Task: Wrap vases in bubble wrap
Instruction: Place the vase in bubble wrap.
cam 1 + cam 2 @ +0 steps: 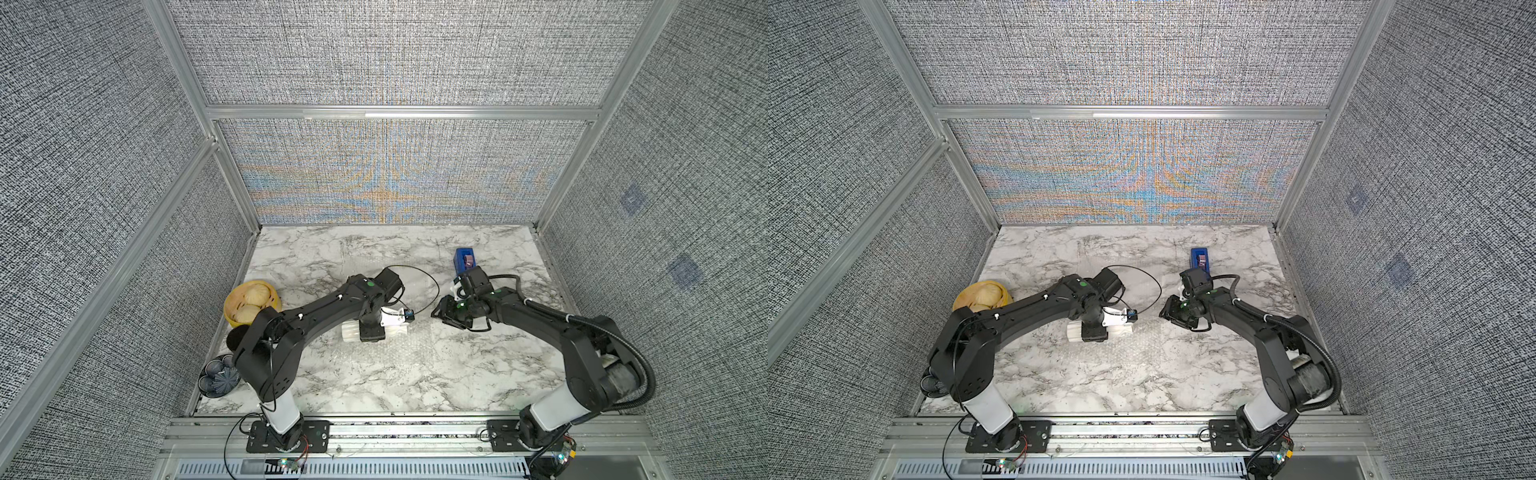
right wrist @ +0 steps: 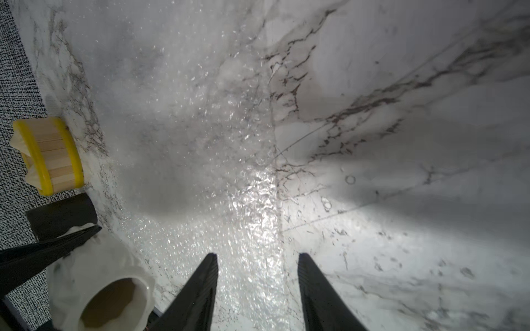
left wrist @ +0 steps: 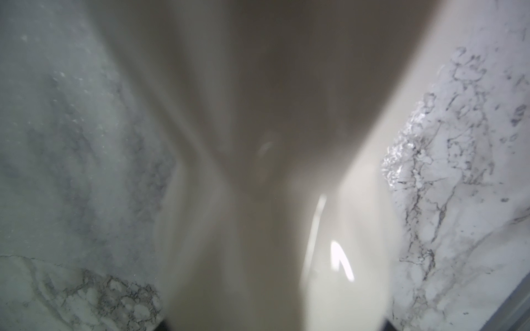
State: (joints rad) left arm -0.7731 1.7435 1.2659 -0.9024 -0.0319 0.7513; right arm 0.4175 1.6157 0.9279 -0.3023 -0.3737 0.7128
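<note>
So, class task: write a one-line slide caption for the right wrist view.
Open right gripper poised above glinting bubble wrap, with the white vase lying on its side nearby.

1 vase (image 1: 351,332), 1 bubble wrap (image 2: 246,195), 1 basket (image 2: 54,154), 1 tumbler (image 2: 61,213), 1 dish (image 1: 218,376), 1 dispenser (image 1: 464,259)
</note>
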